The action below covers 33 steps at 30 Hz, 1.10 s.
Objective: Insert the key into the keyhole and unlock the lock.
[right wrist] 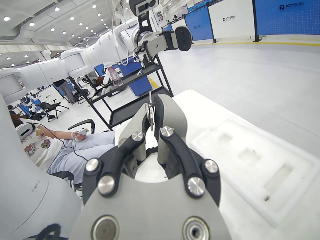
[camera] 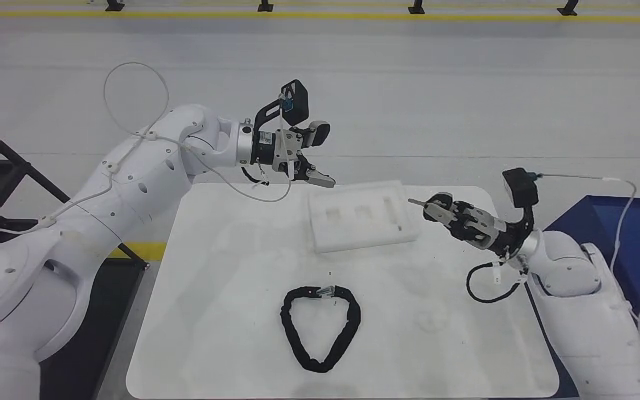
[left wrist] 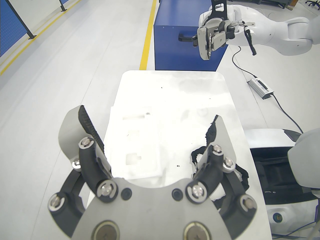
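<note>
Silver key juts from the closed right tool.

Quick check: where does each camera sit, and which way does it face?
Top view: overhead, looking down at the table, foam tray and lock; both arms show.
Left wrist view: behind the open left gripper, facing across the foam tray toward the right gripper.
Right wrist view: behind the right gripper shut on the key, facing the left gripper.
Shared: all show the foam tray.
</note>
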{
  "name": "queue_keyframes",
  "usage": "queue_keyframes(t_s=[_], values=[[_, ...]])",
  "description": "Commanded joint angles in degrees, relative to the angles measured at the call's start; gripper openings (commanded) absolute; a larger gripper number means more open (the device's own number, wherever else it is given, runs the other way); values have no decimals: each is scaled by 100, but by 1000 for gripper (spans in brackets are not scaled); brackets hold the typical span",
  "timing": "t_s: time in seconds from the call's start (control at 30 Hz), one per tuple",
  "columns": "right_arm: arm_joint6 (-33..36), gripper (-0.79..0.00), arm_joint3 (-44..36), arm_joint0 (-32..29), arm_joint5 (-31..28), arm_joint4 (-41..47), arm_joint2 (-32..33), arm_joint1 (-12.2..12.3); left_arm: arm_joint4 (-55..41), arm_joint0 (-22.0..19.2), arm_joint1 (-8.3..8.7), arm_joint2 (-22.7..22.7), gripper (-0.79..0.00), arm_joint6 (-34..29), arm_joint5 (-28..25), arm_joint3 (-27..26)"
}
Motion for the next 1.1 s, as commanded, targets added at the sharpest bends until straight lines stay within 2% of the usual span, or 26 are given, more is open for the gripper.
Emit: queue_keyframes(t_s=[0.0,0.57,0.63,0.77,1.07], values=[[-1,-785,-1,0,1,-1,0,0,0,0,0,0,0,0,0,0],[-1,-785,-1,0,1,-1,0,0,0,0,0,0,0,0,0,0],[-1,-785,-1,0,1,-1,0,0,210,29,6,-41,0,-21,126,-109],[-1,-785,-1,0,1,-1,0,0,935,281,63,-179,0,163,333,-277],[-1,-785,-1,0,1,-1,0,0,1784,1038,216,-467,0,853,0,-248]])
